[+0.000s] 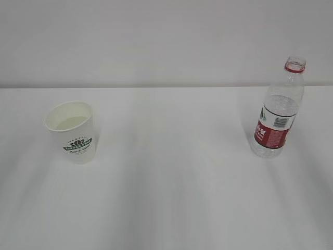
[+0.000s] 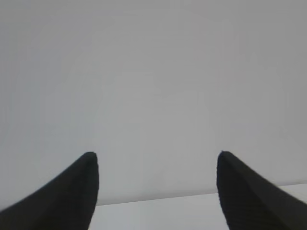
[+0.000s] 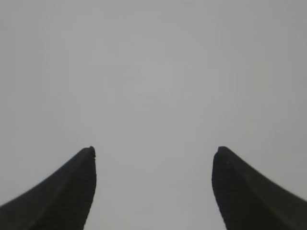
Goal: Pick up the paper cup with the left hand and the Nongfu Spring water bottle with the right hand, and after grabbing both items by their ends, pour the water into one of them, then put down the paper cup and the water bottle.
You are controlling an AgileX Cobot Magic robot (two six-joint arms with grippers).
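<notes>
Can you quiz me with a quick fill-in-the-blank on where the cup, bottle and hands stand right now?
1. The paper cup stands upright on the ____ side of the table in the exterior view.
2. The Nongfu Spring water bottle has no ____ on its neck.
3. The left hand and right hand both have jaws standing ____, holding nothing.
4. The label on the bottle is mostly ____.

Missing words: left; cap; open; red

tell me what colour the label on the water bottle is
Red with a white band, on the water bottle; the exterior view shows it best.
</notes>
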